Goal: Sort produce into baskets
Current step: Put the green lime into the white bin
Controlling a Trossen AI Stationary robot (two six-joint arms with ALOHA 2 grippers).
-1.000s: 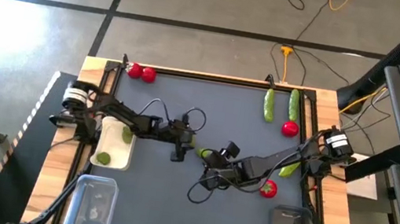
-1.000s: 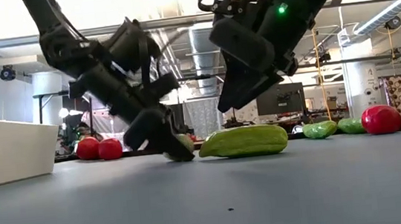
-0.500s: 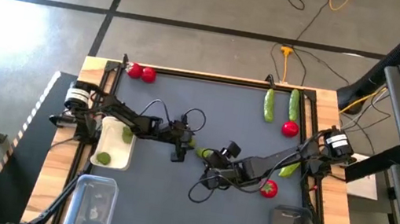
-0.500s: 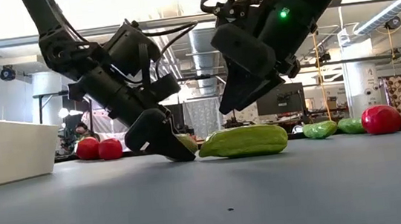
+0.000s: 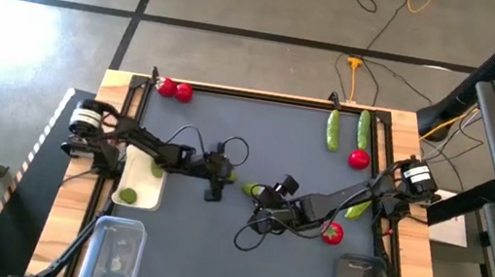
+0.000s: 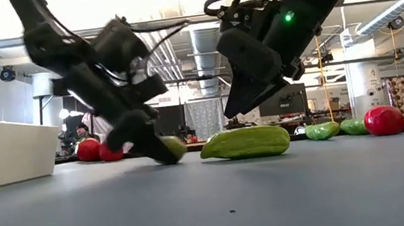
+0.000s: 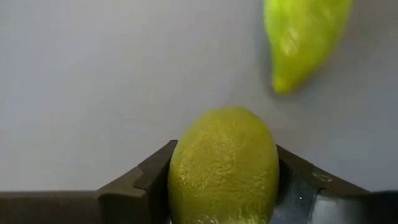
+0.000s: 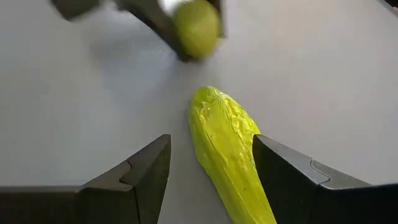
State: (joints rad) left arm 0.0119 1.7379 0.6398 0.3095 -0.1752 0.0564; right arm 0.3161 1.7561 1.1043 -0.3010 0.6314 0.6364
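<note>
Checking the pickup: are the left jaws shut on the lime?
Yes. In the wrist view the left gripper has its jaws against both sides of the lime.

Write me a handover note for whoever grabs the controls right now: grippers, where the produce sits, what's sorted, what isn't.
Left gripper: shut on the lime, low at mid-table.
Right gripper: open, hovering over the cucumber lying beside that lime, not gripping it.
Sorted: two limes in the white tray at the left.
Left on the table: two tomatoes at the far left corner; two cucumbers and a tomato far right; another cucumber and tomato by the right arm.
The clear tubs near the front corners hold no produce I can make out.
</note>
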